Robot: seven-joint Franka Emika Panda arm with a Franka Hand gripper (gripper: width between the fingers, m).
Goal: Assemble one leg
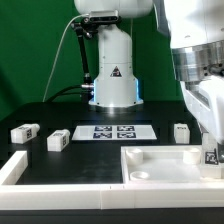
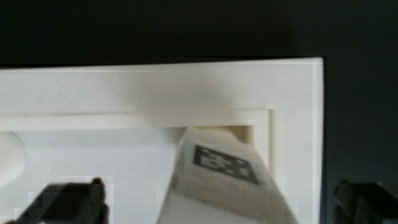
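In the wrist view a leg (image 2: 222, 165), a white block with a black-and-white tag, stands in a raised corner of the large white tray-like piece (image 2: 160, 95). My gripper (image 2: 217, 203) straddles this leg. Its dark fingers (image 2: 71, 203) stand apart, with pale surface showing between one finger and the leg. In the exterior view the gripper (image 1: 211, 140) reaches down at the right over that piece (image 1: 160, 165), with the tagged leg (image 1: 211, 155) below it. Three more legs lie on the black table: two on the exterior view's left (image 1: 24, 130) (image 1: 57, 141) and one on its right (image 1: 181, 131).
The marker board (image 1: 112, 132) lies flat mid-table in front of the robot base (image 1: 112, 70). A white L-shaped bar (image 1: 14, 167) runs along the front and the exterior view's left edge of the table.
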